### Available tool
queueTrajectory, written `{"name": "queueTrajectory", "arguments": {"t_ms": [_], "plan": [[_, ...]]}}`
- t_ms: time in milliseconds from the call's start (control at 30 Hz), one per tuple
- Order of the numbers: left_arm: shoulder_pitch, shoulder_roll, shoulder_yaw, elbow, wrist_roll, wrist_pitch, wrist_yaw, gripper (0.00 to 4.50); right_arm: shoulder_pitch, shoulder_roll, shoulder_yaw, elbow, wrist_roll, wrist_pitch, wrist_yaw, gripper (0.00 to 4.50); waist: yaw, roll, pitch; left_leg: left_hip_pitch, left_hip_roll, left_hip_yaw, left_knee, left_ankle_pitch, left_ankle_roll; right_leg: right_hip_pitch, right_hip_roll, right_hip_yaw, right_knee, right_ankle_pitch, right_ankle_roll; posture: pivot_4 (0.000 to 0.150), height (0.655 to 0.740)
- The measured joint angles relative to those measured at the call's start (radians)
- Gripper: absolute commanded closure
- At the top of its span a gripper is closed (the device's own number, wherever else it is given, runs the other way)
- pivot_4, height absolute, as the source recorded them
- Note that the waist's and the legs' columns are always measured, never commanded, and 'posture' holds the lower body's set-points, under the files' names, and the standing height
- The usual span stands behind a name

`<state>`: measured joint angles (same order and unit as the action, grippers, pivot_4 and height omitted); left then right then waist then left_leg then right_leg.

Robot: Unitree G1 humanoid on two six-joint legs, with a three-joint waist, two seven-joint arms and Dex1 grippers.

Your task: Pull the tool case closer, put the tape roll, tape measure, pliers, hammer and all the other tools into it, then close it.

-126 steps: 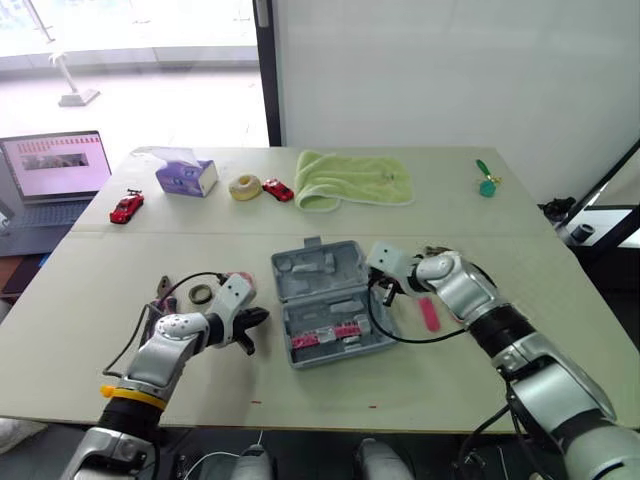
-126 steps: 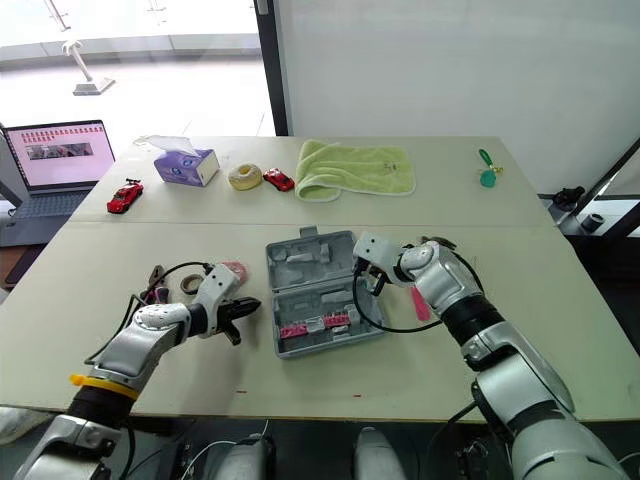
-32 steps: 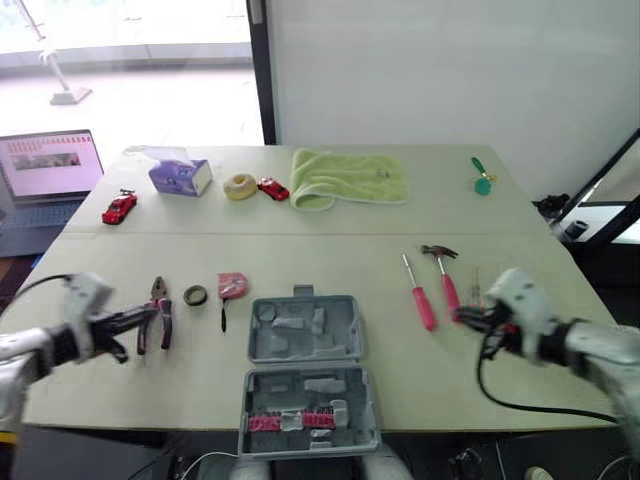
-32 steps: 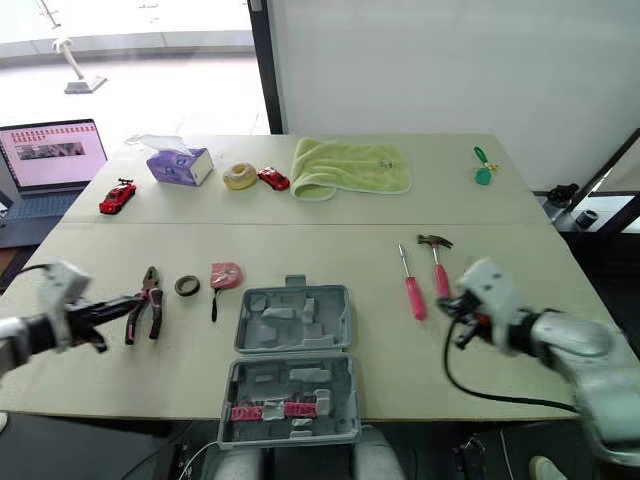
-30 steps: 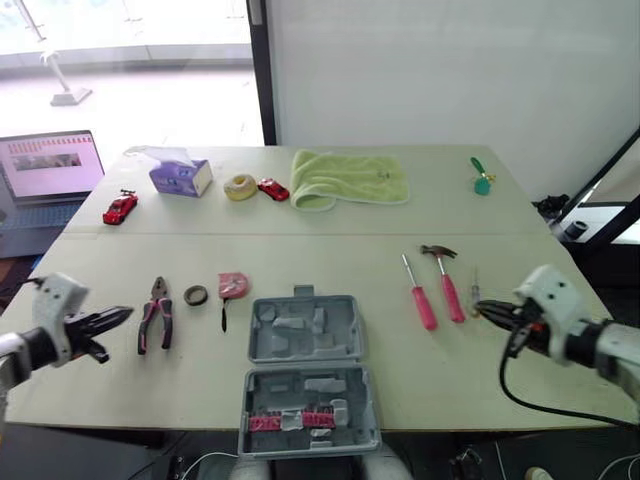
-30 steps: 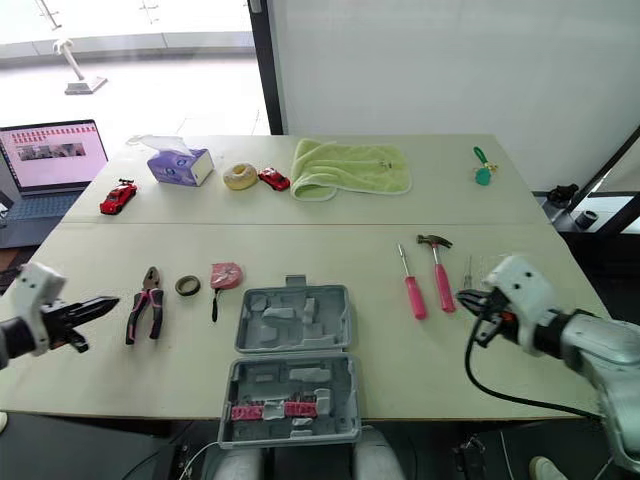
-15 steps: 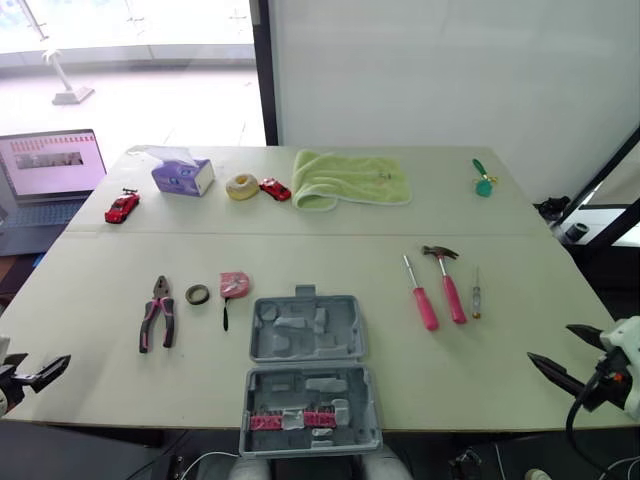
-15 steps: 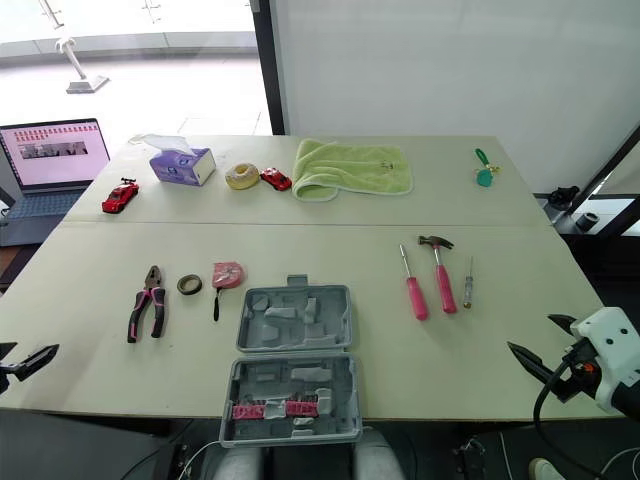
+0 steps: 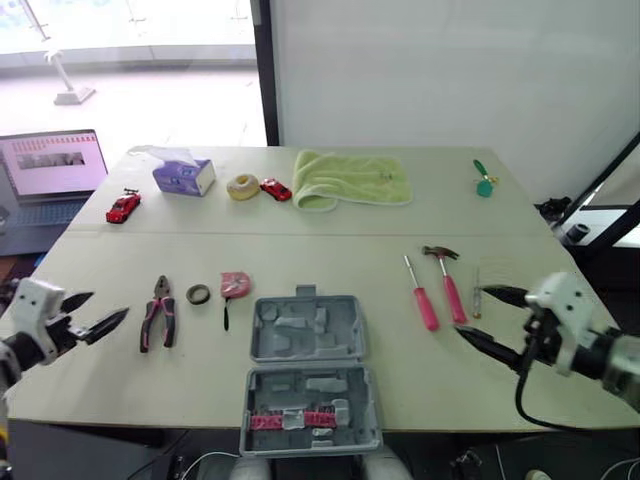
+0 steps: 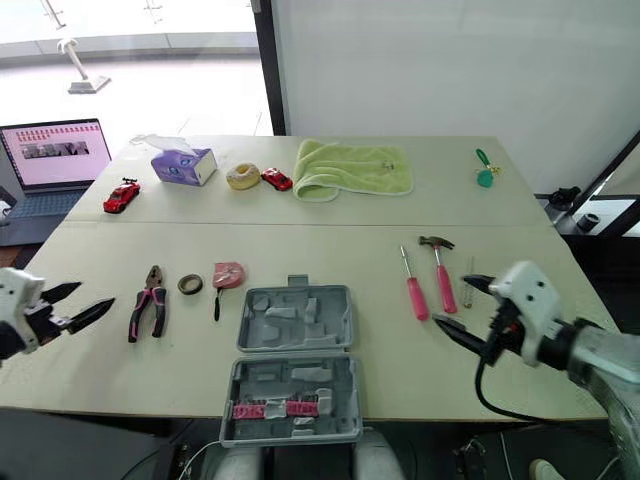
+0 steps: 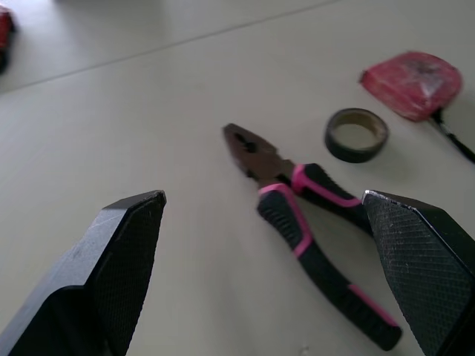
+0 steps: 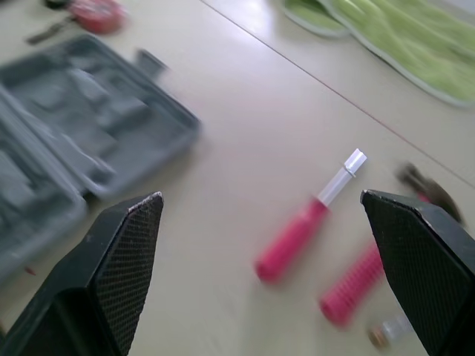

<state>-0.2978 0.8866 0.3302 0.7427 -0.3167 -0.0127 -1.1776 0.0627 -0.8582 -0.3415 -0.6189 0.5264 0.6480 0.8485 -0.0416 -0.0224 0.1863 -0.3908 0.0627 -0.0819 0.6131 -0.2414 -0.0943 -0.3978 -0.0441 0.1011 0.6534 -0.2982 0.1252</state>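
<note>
The grey tool case [image 9: 305,370] lies open at the table's front edge, pink parts in its near half. Left of it lie the pink-handled pliers [image 9: 157,312], a dark tape roll [image 9: 198,294] and a red tape measure [image 9: 234,285]. To its right are a pink screwdriver [image 9: 420,296], the hammer [image 9: 447,282] and a thin tester screwdriver [image 9: 476,295]. My left gripper [image 9: 100,308] is open and empty, just left of the pliers [image 11: 312,252]. My right gripper [image 9: 472,311] is open and empty, close to the tester screwdriver, facing the pink screwdriver [image 12: 297,237].
Along the far side sit a laptop [image 9: 55,165], a tissue box [image 9: 183,177], two red toy cars [image 9: 125,206], a pale tape roll [image 9: 243,186], a green towel [image 9: 350,180] and a small green item [image 9: 485,180].
Since four seconds ago the case has come to the front edge. In that time both grippers opened, rose and swung out to the table's sides, then came in beside the tools.
</note>
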Motion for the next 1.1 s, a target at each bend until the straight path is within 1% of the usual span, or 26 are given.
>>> {"name": "queueTrajectory", "arguments": {"t_ms": [100,167,233,333,400,567,800,967,1067,1100], "plan": [[-0.136,0.023,-0.106,0.093,0.065,-0.025,-0.115,0.03,-0.144,-0.022,0.159,-0.013,0.005,0.052,0.002,0.00,-0.001,0.000,0.000,-0.001,0.000,0.000,0.000,0.000,0.000,-0.001,0.000,0.000,0.000,0.000,0.000,0.150,0.7400],[-0.226,0.026,-0.163,0.171,0.116,-0.071,-0.159,0.03,-0.247,-0.018,0.267,0.004,-0.011,0.072,0.003,0.00,-0.002,0.000,0.000,-0.001,0.000,0.000,0.000,0.000,0.000,-0.001,0.000,0.000,0.000,0.000,0.000,0.150,0.7400],[-0.345,0.014,-0.247,0.265,0.196,-0.130,-0.195,0.03,-0.393,0.017,0.398,0.062,-0.057,0.079,0.010,0.00,-0.004,0.000,0.000,-0.001,0.000,0.000,0.001,0.000,0.000,-0.002,0.001,0.000,0.001,0.000,0.001,0.150,0.7400],[-0.513,-0.031,-0.377,0.379,0.324,-0.235,-0.245,0.03,-0.562,0.086,0.585,0.152,-0.147,0.055,0.036,0.00,-0.003,0.000,0.000,-0.002,0.000,-0.001,0.001,0.000,0.000,-0.002,0.001,0.000,0.002,0.000,0.001,0.150,0.7400],[-0.546,-0.045,-0.405,0.422,0.358,-0.264,-0.250,0.03,-0.583,0.103,0.620,0.185,-0.171,0.048,0.036,0.00,-0.003,0.000,0.000,-0.003,0.000,-0.001,0.001,-0.001,0.002,-0.003,0.001,0.000,0.002,0.000,0.001,0.150,0.7400],[-0.604,-0.086,-0.478,0.530,0.460,-0.284,-0.234,0.03,-0.621,0.134,0.655,0.269,-0.246,0.032,0.017,0.00,-0.005,0.000,0.000,-0.011,0.000,-0.001,0.002,-0.001,0.003,-0.014,0.001,-0.001,0.006,0.000,0.001,0.150,0.7400],[-0.625,-0.117,-0.498,0.575,0.515,-0.279,-0.164,0.03,-0.606,0.155,0.642,0.257,-0.274,0.046,-0.020,0.00,-0.004,0.000,0.000,-0.011,0.000,-0.003,0.006,0.001,0.000,-0.014,0.001,-0.002,0.013,0.001,0.001,0.150,0.7400],[-0.643,-0.171,-0.503,0.587,0.539,-0.253,-0.125,0.03,-0.557,0.156,0.625,0.203,-0.274,0.090,-0.046,0.00,-0.001,0.000,0.000,-0.014,0.000,-0.004,0.009,0.001,0.000,-0.014,0.001,-0.003,0.012,0.000,0.001,0.150,0.7400],[-0.650,-0.180,-0.503,0.590,0.549,-0.247,-0.100,0.87,-0.543,0.156,0.604,0.182,-0.274,0.113,-0.061,0.00,-0.003,0.000,0.000,-0.013,0.000,-0.004,0.009,0.001,0.001,-0.014,0.001,-0.003,0.013,0.000,0.001,0.150,0.7400],[-0.652,-0.187,-0.502,0.590,0.550,-0.239,-0.084,1.33,-0.540,0.156,0.599,0.179,-0.274,0.119,-0.067,0.00,-0.003,0.000,0.000,-0.013,0.000,-0.005,0.009,0.001,0.001,-0.014,0.001,-0.003,0.013,0.000,0.001,0.150,0.7400]]}}
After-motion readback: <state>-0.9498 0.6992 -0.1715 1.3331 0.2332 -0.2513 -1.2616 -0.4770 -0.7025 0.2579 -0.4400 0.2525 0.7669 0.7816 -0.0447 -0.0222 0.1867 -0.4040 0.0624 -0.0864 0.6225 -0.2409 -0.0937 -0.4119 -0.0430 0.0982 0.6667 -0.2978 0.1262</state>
